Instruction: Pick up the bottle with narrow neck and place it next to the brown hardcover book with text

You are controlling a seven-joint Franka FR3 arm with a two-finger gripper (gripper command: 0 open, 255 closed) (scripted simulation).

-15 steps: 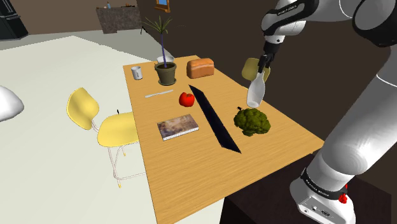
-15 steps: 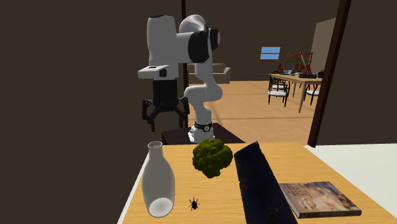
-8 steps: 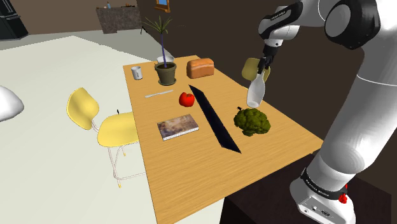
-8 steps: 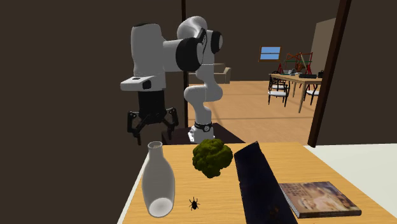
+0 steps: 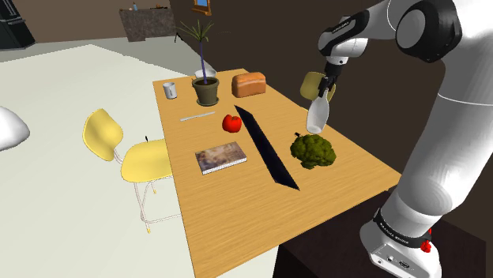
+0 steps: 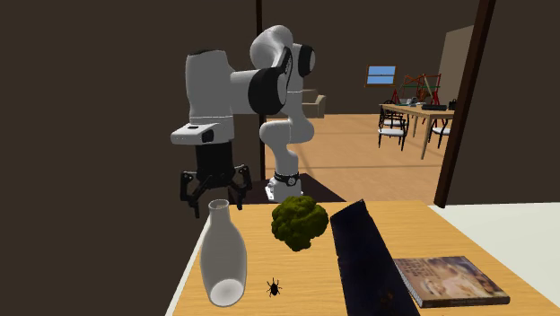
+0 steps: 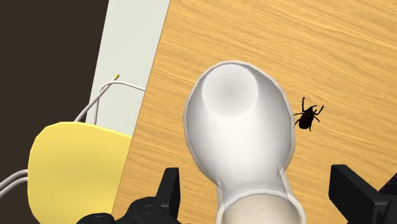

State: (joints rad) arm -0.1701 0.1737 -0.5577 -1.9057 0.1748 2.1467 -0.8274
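Since a second ago the claw (image 6: 214,196) has swung toward the second exterior view's left and sunk, from high and off to one side of the bottle (image 6: 223,256) to just over its mouth; the bottle itself has not shifted; the book (image 6: 451,280) lies where it lay

The book's cover carries a mottled picture, and whatever text it has is probably there but cannot be read from here

The pale, narrow-necked bottle stands upright on the wooden counter (image 5: 229,205) near its edge, right beneath the claw; in the wrist view its neck rises between the two black fingers (image 7: 170,184), which stand wide apart on either side with a gap to the neck each way, so nothing is gripped; a small black beetle (image 7: 308,117) sits on the counter just beside the bottle's base; the book is well apart from the bottle, with a green broccoli-like lump (image 6: 299,222) and a long dark strip (image 6: 359,256) between them
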